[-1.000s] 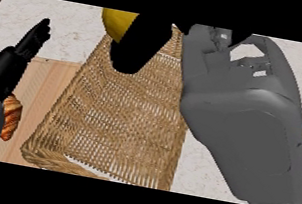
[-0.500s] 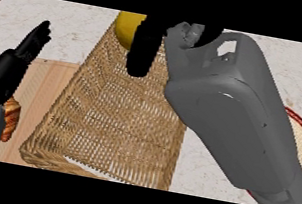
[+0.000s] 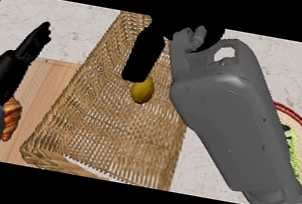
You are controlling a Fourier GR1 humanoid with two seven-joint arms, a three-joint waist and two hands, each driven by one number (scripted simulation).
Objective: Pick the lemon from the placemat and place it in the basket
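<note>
Right hand, fingers straight, hangs just above lemon inside basket.

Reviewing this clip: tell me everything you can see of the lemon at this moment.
The lemon is a small yellow oval with a smooth, slightly shaded skin. It shows inside the wicker basket, over its woven floor in the far half. Just above it hang the straight black fingers of the right hand, whose tips hide its top edge. Whether they touch it, or whether it rests on the weave or is in mid-air, cannot be told.
</note>
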